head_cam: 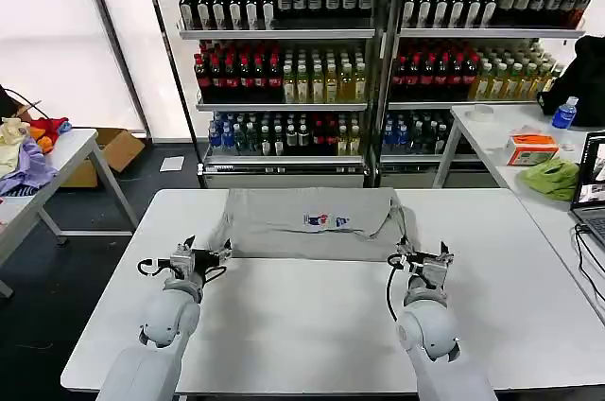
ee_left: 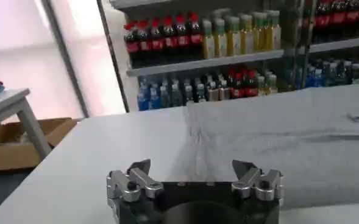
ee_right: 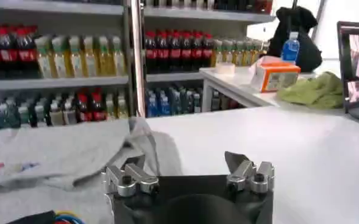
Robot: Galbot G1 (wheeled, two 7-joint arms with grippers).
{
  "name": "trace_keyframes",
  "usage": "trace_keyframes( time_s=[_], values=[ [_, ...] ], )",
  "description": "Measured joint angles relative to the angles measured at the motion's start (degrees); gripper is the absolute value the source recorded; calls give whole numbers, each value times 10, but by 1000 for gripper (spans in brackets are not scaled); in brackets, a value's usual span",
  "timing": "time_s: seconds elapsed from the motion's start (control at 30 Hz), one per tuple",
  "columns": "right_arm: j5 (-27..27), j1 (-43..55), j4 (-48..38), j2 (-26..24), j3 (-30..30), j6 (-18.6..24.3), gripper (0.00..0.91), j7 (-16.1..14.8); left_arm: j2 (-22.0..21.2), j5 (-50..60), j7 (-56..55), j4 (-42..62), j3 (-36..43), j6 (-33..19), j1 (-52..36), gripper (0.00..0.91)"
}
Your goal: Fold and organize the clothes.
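Grippers, left [head_cam: 210, 252] at lower left and right [head_cam: 423, 254] at lower right, hover spread wide and empty on the white table [head_cam: 302, 325], flanking the folded light grey cotton shirt [head_cam: 307, 223] at centre frame.

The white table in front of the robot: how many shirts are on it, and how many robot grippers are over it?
Grey shirts: 1
Grippers: 2, the left gripper and the right gripper, both with fingers open at the shirt's near edge
Total: 3 things on or over the white table
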Motion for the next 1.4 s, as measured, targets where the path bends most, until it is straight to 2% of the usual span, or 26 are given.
trace_keyframes(
  time_s=[0.07,0.13,0.17,0.2,0.27,0.37,0.4,0.43,0.47,0.5,0.53,0.63,1.1,1.4],
  values=[
    [1,1,-4,1,-1,-2,907,0,1,0,1,2,0,4,0,907],
    [1,3,-9,3,-1,-4,846,-1,2,-1,2,5,0,6,-2,907],
    [2,5,-13,5,-1,-6,756,-1,2,-1,2,7,-1,8,-3,907],
    [2,6,-16,7,-2,-9,655,-1,2,-2,2,8,-1,10,-4,867],
    [3,9,-21,10,-4,-12,534,-1,2,-4,2,11,-1,12,-5,786],
    [6,14,-30,14,-6,-14,252,-2,2,-7,3,15,0,16,-6,574],
    [7,15,-33,15,-6,-15,60,-2,2,-8,3,17,0,17,-8,453],
    [9,16,-36,16,-6,-17,0,-2,2,-9,3,18,0,17,-9,453],
    [11,16,-39,17,-6,-18,0,-2,2,-9,3,20,0,17,-9,312],
    [12,16,-41,19,-6,-18,0,-3,3,-10,3,21,1,17,-8,242],
    [14,15,-42,19,-6,-19,0,-3,4,-10,3,22,2,17,-8,30],
    [20,12,-43,20,-6,-22,0,-4,8,-10,3,22,4,17,-5,0],
    [42,-12,-27,15,-2,-31,0,2,15,-10,12,1,10,19,21,0],
    [55,-49,50,2,-2,-49,0,22,26,-10,-2,-53,8,23,58,0]
  ],
)
